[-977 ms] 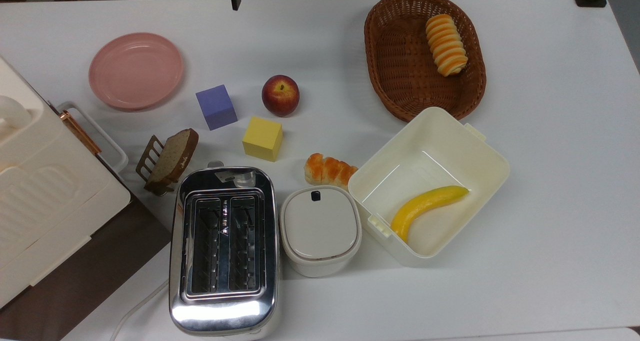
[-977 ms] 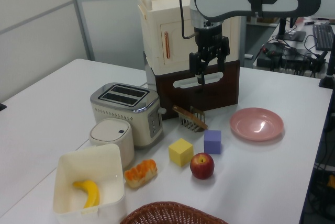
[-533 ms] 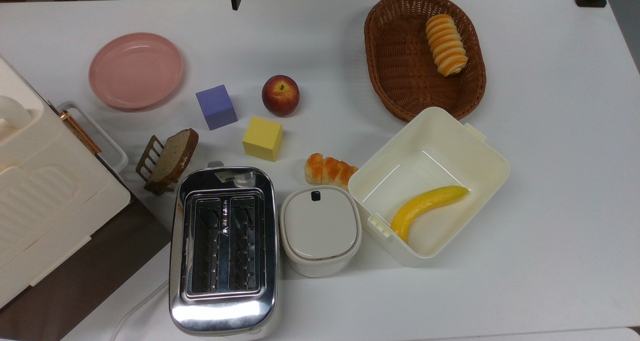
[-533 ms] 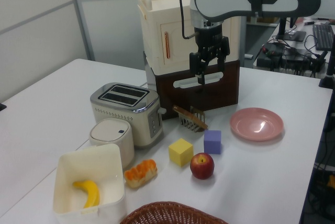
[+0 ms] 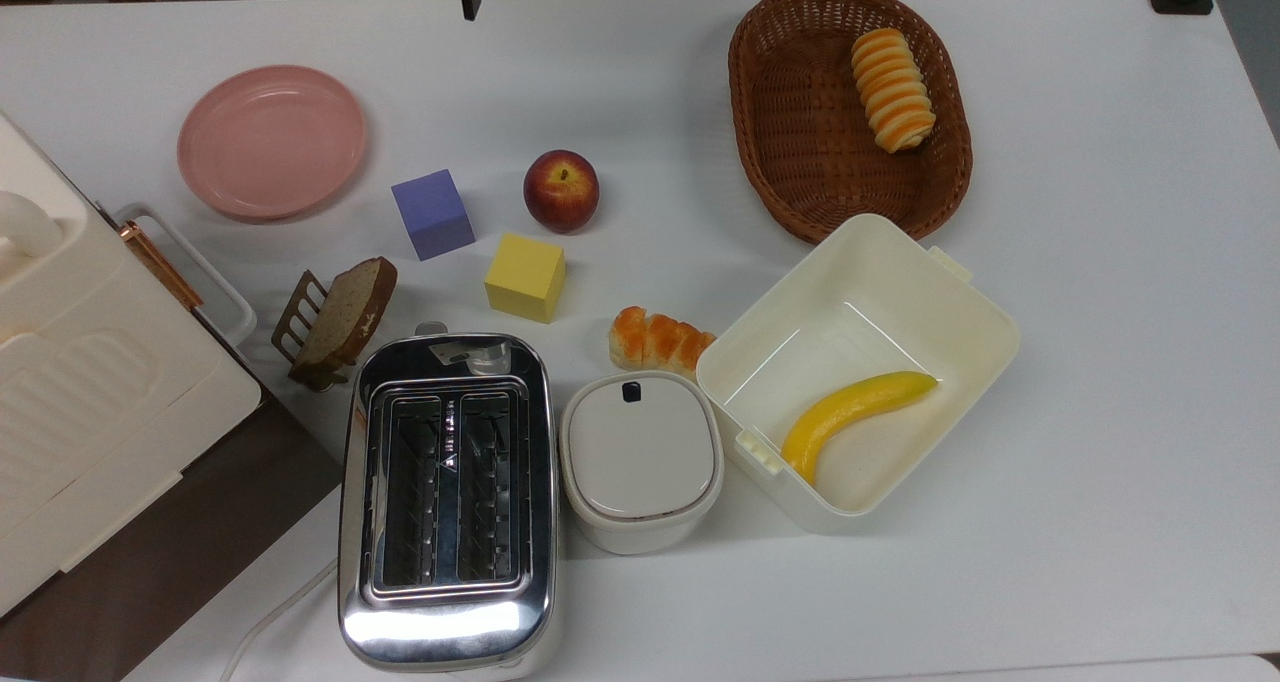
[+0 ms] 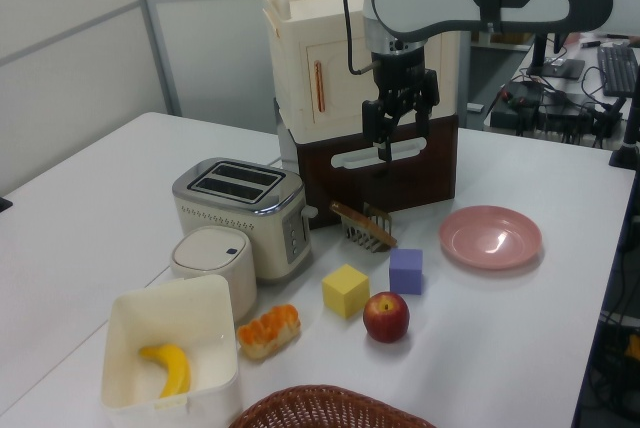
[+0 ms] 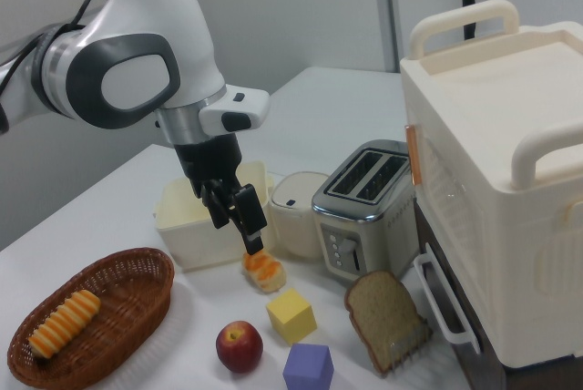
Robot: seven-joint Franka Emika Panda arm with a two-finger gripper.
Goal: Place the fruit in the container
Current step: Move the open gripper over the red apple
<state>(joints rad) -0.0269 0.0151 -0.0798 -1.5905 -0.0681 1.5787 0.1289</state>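
Plate: a round pink plastic plate (image 5: 271, 141) lies flat at the top view's left, with nothing on it.
Blocks: a purple cube (image 5: 432, 214) and a yellow cube (image 5: 525, 277) stand on the white table (image 5: 1100, 312), near each other but apart.
Fruit: the round red apple with yellow patches (image 5: 561, 190) sits on the table, just beside both cubes. It is well apart from the big box.
Toaster: a shiny silver toaster (image 5: 447, 497) stands beside a small white pot with a lid (image 5: 641, 459).
Container: the big cream-white square plastic box (image 5: 965, 307) is open. A long yellow banana (image 5: 853, 417) lies inside it.
Basket: a brown wicker basket (image 5: 800, 152) is just behind the box, with a striped orange bread roll (image 5: 892, 88) in it.
Gripper: the robot's black two-finger gripper (image 6: 397, 137) hangs in the air, high over the table. Its fingers are wide apart and grasp nothing.
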